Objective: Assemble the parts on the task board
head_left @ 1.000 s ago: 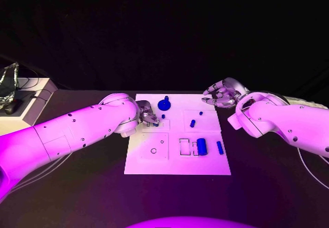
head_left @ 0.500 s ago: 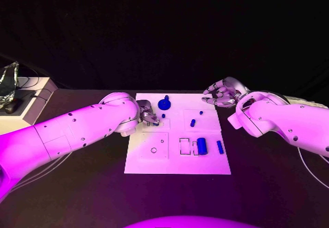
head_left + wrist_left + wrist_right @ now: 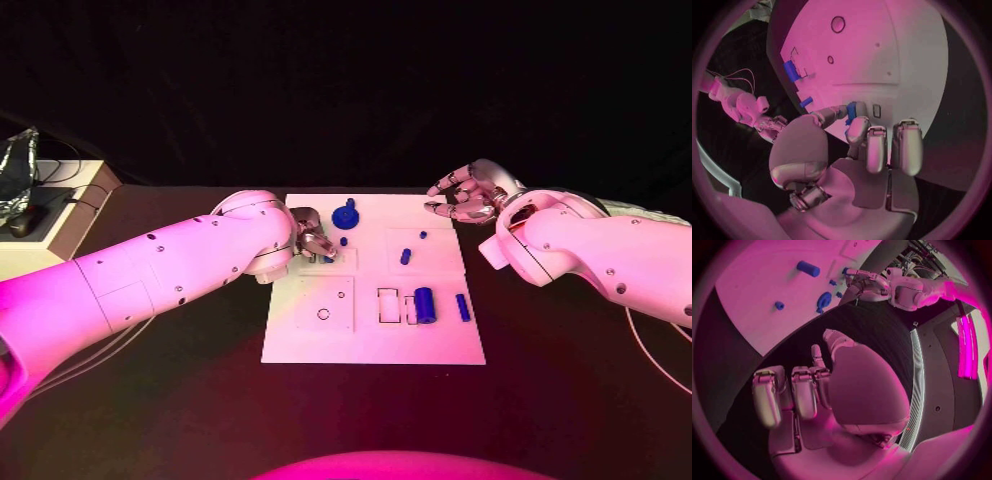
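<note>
1. The task board (image 3: 372,330) lies flat in the middle of the black table (image 3: 577,400), its long side running away from the robot.
2. The left hand (image 3: 313,240) is over the board's far left part. In the left wrist view, its thumb and one finger pinch a small blue part (image 3: 852,109) just above the white surface; the other fingers (image 3: 904,150) are extended side by side.
3. The right hand (image 3: 469,197) hovers beside the far right corner of the board, off the plate and over the table. Its fingers are curled inward and hold nothing, as the right wrist view confirms (image 3: 804,390).
4. A blue knob-shaped part (image 3: 346,215) stands near the far edge of the board, just beyond the left hand.
5. A small blue peg (image 3: 405,257) and a smaller blue dot-like part (image 3: 423,236) lie in the far right area of the board.
6. A blue cylinder (image 3: 424,304) lies in the near right area, just beside a rectangular outline (image 3: 387,306). A slim blue bar (image 3: 463,308) lies near the board's right edge.
7. A small round hole (image 3: 323,315) is in the near left area.
8. A pale box (image 3: 51,215) with cables sits at the table's left edge, well apart from the board.
</note>
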Motion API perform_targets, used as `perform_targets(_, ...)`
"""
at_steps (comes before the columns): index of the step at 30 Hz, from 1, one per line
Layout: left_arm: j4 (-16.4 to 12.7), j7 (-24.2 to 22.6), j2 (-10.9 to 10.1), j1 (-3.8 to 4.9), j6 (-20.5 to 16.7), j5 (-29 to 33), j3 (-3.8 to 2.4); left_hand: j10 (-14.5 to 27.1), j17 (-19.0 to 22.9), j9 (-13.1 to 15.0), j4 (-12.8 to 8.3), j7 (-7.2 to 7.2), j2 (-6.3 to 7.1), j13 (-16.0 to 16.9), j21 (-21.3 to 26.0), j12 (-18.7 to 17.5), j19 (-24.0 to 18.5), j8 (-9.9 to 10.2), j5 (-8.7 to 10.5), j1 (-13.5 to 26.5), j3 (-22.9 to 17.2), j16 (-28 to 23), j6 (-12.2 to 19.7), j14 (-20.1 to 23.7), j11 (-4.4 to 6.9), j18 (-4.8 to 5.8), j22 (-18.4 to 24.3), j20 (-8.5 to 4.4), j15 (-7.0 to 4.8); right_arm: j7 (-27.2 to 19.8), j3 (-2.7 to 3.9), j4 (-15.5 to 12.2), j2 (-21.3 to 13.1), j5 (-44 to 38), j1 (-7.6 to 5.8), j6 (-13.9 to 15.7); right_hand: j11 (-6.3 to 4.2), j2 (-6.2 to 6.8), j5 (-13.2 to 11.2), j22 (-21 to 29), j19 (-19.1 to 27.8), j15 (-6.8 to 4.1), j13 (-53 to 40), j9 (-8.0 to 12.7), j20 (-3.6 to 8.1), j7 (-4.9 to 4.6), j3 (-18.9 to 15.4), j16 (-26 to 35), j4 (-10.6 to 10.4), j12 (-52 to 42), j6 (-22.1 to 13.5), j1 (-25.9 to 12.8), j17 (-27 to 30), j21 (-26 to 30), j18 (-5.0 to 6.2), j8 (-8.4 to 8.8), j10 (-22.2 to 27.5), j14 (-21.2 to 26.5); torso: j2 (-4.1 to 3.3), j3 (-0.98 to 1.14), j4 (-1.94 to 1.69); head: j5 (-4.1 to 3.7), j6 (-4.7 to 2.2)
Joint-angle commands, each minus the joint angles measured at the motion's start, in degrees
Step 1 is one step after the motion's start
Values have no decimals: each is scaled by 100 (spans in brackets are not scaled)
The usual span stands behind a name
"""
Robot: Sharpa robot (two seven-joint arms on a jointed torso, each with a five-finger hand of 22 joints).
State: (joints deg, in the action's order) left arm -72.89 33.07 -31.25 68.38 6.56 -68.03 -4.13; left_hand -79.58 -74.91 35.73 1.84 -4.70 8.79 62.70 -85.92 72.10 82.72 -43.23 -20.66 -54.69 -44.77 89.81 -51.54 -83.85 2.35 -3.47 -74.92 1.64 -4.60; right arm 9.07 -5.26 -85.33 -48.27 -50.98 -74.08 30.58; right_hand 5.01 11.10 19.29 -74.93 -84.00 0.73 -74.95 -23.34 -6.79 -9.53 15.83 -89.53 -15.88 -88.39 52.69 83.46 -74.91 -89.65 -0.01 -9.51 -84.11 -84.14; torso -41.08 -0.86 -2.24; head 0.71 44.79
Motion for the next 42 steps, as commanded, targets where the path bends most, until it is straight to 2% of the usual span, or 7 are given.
perform_targets(1, 9, 12, 36, -20, 201, 45, 14, -32, -1509, -24, -129, 314, -136, 17, -33, 20, 38, 22, 34, -211, -64, 19, -348, -615, -6, 100, -327, -11, -38, -51, 1, 1, 7, -54, 4, -54, -38, 28, 45, -1507, -600, -37, -1337, -9, 58, 8, 35, 12, -4, 10, -46, -32, -1319, -35, 1, -48, -409, -539, 1, 4, -1, -4, 7)
perform_targets(6, 47, 10, 68, -19, 214, 66, 13, -40, -1509, -44, -98, 316, -168, 33, -39, 25, 52, 29, 39, -235, -19, 19, -364, -615, -5, 105, -350, -12, -38, -53, 1, 6, 9, -53, 4, -55, -38, 28, 48, -1507, -600, -37, -1337, -9, 57, 8, 38, 14, -5, 10, -47, -35, -1313, -35, 1, -49, -409, -537, 1, 1, -4, -11, 8)
perform_targets(11, 93, 2, 111, -19, 202, 81, 11, -50, -1509, -117, 76, 315, -262, 50, -39, 14, 59, 63, 69, -234, 122, 19, -411, -615, -8, 107, -359, -11, -35, -55, 1, 8, 9, -52, 8, -56, -38, 29, 56, -1507, -600, -37, -1333, -10, 57, 8, 42, 14, -7, 14, -50, -39, -1312, -35, 1, -50, -406, -537, 3, -3, -6, -13, 14)
perform_targets(24, 204, -9, 155, -19, 142, 44, 5, -43, -1509, -172, 200, 313, -259, 48, -35, -6, 59, 88, 152, -230, 273, 19, -422, -615, -11, 106, -357, -10, -34, -60, 1, 11, 5, -48, 22, -60, -37, 31, 69, -1507, -600, -37, -1332, -11, 57, 8, 50, 14, -7, 15, -54, -43, -1312, -35, 1, -53, -404, -537, 0, -8, -10, -21, 11)
perform_targets(37, 263, 19, 174, -19, 182, 32, -1, -22, -1509, -248, 395, 313, -92, 60, -26, -32, 55, 114, 164, -205, 618, 19, -414, -615, -12, 104, -351, -9, -35, -58, 1, 14, -1, -47, 36, -63, -37, 35, 81, -1507, -600, -37, -1330, -12, 57, 7, 58, 17, -8, 17, -60, -50, -1305, -35, 1, -55, -402, -535, 4, -11, -11, -10, 3)
perform_targets(42, 270, 33, 173, -18, 228, 32, -2, -15, -1509, -289, 521, 318, 46, 75, -20, -40, 52, 119, 156, -194, 851, 19, -420, -615, -8, 102, -345, -13, -39, -59, 1, 13, -6, -47, 41, -61, -37, 35, 81, -1507, -600, -37, -1330, -12, 57, 7, 58, 17, -8, 17, -60, -50, -1305, -35, 1, -55, -402, -535, 8, -6, -11, -9, 8)
